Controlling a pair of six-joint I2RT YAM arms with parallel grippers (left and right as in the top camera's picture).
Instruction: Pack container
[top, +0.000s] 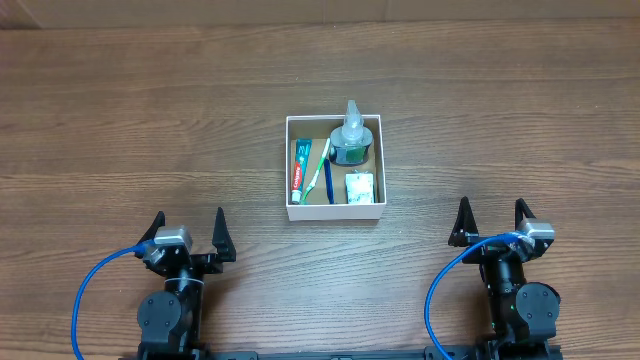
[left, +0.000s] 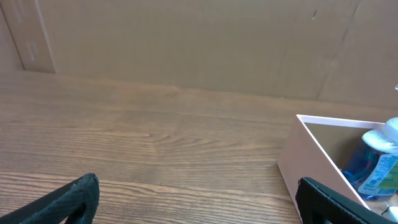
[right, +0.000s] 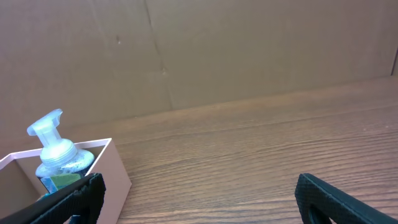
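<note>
Container (top: 335, 213) sits mid-table, open top up, near-square with no clear long axis, walls parallel to the table (top: 120, 120) edges, holding toothpaste (top: 298, 166), toothbrush (top: 319, 168), pump bottle (top: 351, 138) and green packet (top: 360, 188); left gripper (top: 190, 216) and right gripper (top: 491, 205) both spread wide, empty, well apart from it.

The container (top: 335, 212) is a square, shallow box, white outside and brown cardboard inside, sitting flat and open-topped near the middle of the wooden table (top: 150, 120). It holds a pump bottle (top: 351, 140) in its far right corner, a toothpaste tube (top: 299, 167) along its left wall, a toothbrush (top: 320, 165) beside that and a small green-and-white packet (top: 359, 188) in the near right corner.
</note>
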